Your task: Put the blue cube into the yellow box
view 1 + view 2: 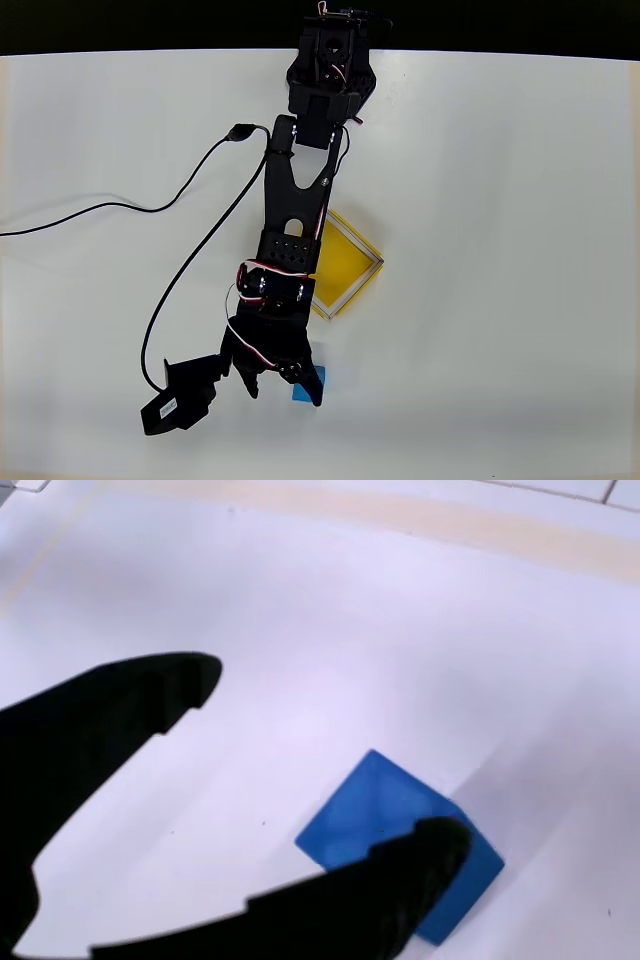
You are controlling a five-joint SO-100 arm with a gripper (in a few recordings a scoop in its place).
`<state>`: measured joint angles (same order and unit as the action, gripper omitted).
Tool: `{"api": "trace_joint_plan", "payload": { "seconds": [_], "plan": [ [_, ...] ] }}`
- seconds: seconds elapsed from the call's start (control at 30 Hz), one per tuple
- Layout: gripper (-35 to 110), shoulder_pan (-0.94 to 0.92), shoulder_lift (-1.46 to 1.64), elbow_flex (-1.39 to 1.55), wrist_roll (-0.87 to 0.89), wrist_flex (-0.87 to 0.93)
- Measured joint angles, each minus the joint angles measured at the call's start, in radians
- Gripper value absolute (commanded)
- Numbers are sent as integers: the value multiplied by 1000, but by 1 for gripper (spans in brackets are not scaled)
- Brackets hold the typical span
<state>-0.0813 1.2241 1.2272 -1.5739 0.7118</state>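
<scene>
my black two-finger gripper (pixel 285 385) hangs with jaws parted over the small bright-blue cube (pixel 385 825) on the white table (pixel 500 150), one finger overlapping it; shallow yellow box (pixel 350 262) waits nearby.

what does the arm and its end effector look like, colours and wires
The arm is matte black plastic with boxy black servos, thin red and white wires looped at the joints, and a black cable trailing across the white table. The end effector has two black tapered fingers.
</scene>
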Motion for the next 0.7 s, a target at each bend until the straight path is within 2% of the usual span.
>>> {"api": "trace_joint_plan", "payload": {
  "seconds": [0.7],
  "plan": [
    [43, 26, -236, -75, 0, -72]
  ]
}}
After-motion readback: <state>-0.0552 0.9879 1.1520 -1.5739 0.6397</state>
